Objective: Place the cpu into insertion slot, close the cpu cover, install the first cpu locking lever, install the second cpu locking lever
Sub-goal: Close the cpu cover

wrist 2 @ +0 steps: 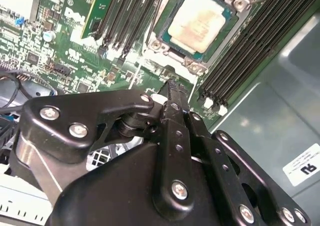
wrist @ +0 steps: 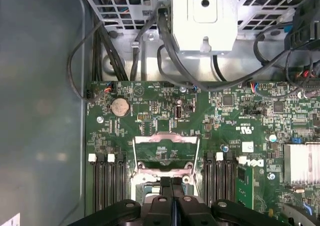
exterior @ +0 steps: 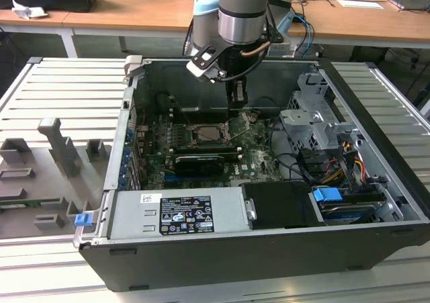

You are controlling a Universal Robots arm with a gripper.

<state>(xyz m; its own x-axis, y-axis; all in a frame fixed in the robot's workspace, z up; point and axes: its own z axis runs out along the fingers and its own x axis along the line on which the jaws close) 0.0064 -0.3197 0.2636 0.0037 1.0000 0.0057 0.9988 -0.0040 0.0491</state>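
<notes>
Black gripper, pressed together on nothing, points straight down from the upright silver-grey arm, just beside the pale tan-silver square cpu.

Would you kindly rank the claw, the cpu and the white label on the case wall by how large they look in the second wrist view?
1. claw: largest by far, though it sits nearest the camera.
2. cpu: middle.
3. white label: smallest, but it is cut off at the edge, so its full extent is unsure.
</notes>
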